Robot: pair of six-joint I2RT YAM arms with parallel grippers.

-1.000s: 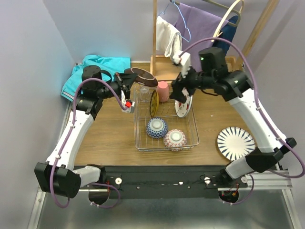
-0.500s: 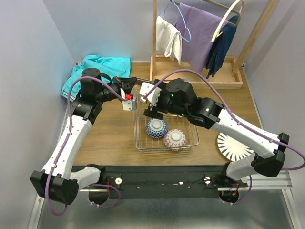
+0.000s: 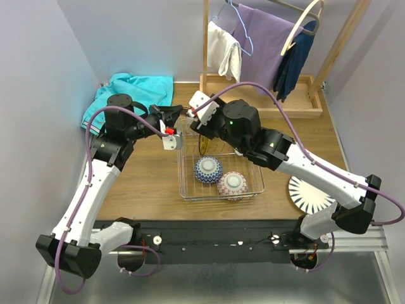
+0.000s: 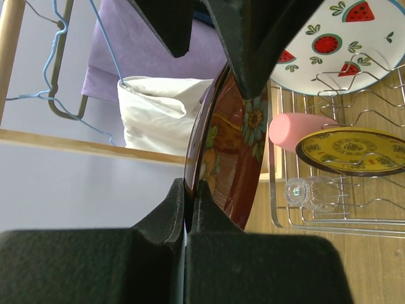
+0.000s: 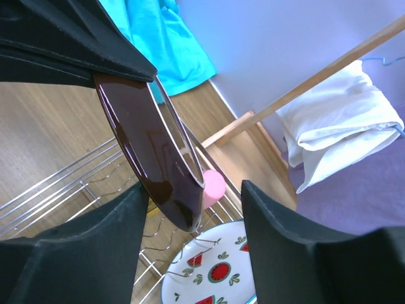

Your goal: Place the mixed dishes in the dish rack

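Observation:
My left gripper (image 4: 188,185) is shut on the rim of a dark red plate (image 4: 231,158), holding it on edge above the back left corner of the dish rack (image 3: 190,190). My right gripper (image 5: 190,221) is open and straddles that plate's far edge (image 5: 152,164), with a clear gap on one side. In the rack are a white plate with fruit motifs (image 4: 342,44), a pink cup (image 4: 297,130), a yellow plate (image 4: 354,152), a clear glass (image 4: 313,193), a blue-patterned bowl (image 3: 208,169) and a pink-patterned bowl (image 3: 232,184).
A blue-rayed plate (image 3: 310,195) lies on the table at the right, partly under my right arm. A wooden clothes rack (image 3: 266,38) with hung garments stands behind the dish rack. A teal cloth (image 3: 136,88) lies at the back left.
My right arm swung left from the white plate at the rack's right side to the red plate, its jaws narrowing. My left gripper shifted the plate slightly toward the rack.

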